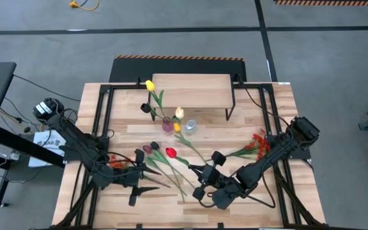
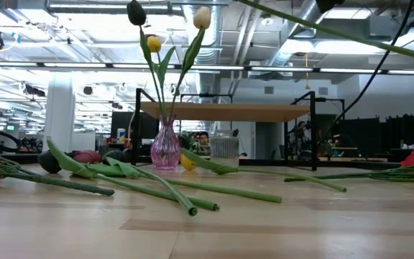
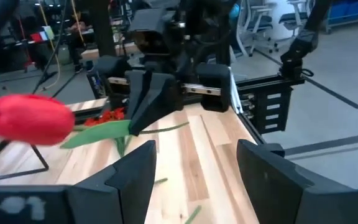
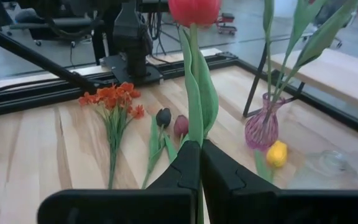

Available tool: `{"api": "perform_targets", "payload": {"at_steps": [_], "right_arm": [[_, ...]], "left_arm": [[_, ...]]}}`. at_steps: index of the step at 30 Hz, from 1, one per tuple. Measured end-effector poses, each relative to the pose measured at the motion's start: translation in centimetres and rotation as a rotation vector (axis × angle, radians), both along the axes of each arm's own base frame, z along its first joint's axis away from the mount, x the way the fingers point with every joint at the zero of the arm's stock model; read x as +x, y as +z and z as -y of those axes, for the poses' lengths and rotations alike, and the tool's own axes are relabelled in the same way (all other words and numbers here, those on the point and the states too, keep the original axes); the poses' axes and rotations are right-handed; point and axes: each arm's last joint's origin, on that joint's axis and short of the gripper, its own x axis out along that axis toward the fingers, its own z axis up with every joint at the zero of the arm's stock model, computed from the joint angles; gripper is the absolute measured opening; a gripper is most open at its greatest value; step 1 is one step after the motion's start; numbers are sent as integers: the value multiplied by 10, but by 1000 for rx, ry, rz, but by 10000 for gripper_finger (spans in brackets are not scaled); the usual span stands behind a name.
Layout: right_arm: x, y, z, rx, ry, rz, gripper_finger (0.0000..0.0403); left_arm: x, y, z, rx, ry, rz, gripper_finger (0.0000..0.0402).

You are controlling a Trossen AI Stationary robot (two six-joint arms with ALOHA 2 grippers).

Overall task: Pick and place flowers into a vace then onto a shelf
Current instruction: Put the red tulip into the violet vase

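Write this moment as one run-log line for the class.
right gripper: shut on red tulip, lifted | left gripper: open, empty | pink glass vase: holds three tulips, on table | light wood shelf: bare

The shelf (image 1: 190, 84) stands at the far middle of the worktop (image 1: 260, 128). Just in front of it stands a vase (image 1: 167, 124) with tulips (image 1: 151, 89) in it; a glass jar (image 1: 190, 126) stands just right of the vase. Nearer the front, loose tulips (image 1: 152, 148) lie between the two arms. One spray (image 1: 258, 144) lies at the right side, another spray (image 1: 118, 163) at the left, beside the left end effector (image 1: 147, 179). The right end effector (image 1: 197, 180) holds a tulip stem (image 1: 179, 160) front of centre.
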Motion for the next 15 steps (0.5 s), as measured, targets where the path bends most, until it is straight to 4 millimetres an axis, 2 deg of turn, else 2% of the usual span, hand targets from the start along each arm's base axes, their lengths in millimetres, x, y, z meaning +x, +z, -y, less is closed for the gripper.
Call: {"api": "perform_targets", "payload": {"at_steps": [10,15], "right_arm": [[-1,4,-5,-61,-9,24,0],[-1,7,-8,-77,10,28,0]], "left_arm": [[6,-5,-9,7,53,-39,213],[-2,-17,-27,-72,110,3,213]]}}
